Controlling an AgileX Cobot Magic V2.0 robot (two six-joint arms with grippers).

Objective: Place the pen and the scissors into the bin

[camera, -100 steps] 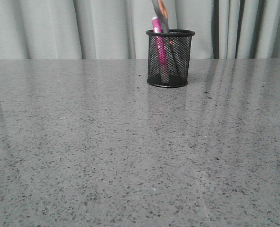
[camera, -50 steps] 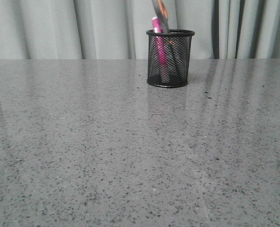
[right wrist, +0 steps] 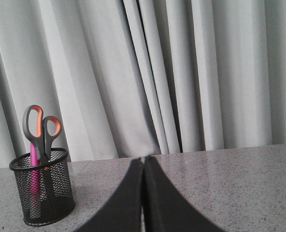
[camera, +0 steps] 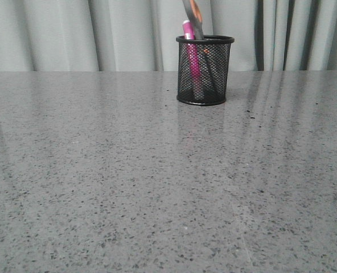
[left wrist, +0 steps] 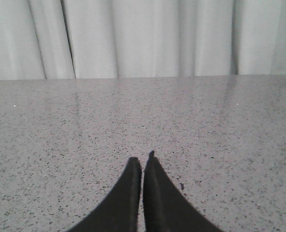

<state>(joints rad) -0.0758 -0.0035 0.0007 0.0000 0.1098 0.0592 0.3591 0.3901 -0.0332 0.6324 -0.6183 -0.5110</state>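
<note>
The black wire-mesh bin point(camera: 205, 70) stands upright at the back of the table. The pink pen point(camera: 191, 60) stands inside it, cap end up. The scissors point(camera: 194, 17) stand in it too, grey and orange handles sticking out above the rim. The right wrist view shows the same bin point(right wrist: 42, 194), pen point(right wrist: 35, 166) and scissors point(right wrist: 41, 128). My left gripper point(left wrist: 142, 162) is shut and empty over bare table. My right gripper point(right wrist: 144, 159) is shut and empty, apart from the bin. Neither gripper shows in the front view.
The grey speckled table point(camera: 157, 182) runs to a back edge under pale pleated curtains point(camera: 72, 34). No other object stands on it.
</note>
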